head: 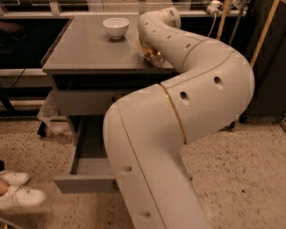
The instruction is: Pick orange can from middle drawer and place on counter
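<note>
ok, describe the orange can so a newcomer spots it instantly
Start at the grey counter above the open drawer. Near its front right edge the arm curls down, its tool mostly hidden beside the orange can. The can is small, shiny and coppery; the white bowl behind it is larger and plain.

A robotics lab (speckled floor (pixel 250 179), cables (pixel 214 9)): tool (pixel 151 53) over grey counter (pixel 89 49).

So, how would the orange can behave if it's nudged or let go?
The orange can, at the hand over the counter, is round-bodied, so it may roll if tipped. Its shiny metal probably makes it slippery, and its small size suggests it is light.
</note>
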Controlling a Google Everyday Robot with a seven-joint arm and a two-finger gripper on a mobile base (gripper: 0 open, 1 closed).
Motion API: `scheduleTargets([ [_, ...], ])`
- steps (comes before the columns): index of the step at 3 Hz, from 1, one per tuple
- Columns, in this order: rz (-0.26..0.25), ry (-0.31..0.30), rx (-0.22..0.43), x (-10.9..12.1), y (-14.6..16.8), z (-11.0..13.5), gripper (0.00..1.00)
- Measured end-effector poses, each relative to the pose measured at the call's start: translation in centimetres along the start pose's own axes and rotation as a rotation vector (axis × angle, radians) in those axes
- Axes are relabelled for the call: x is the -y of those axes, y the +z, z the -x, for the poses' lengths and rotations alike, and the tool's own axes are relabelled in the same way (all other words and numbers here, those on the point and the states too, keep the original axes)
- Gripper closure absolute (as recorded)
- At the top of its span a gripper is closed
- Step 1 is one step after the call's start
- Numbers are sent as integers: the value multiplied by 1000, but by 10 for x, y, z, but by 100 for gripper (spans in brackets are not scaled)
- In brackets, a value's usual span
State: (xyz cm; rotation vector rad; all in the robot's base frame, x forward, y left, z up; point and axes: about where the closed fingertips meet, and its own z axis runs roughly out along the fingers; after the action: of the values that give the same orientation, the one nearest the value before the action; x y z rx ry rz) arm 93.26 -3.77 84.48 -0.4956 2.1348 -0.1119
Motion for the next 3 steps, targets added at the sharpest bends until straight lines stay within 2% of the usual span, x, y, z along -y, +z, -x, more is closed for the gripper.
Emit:
scheduleTargets([
  [1,0,0,0,2,-5,7,100],
  [2,0,0,0,3,-7,9,81],
  [3,0,0,0,3,-7,9,58],
])
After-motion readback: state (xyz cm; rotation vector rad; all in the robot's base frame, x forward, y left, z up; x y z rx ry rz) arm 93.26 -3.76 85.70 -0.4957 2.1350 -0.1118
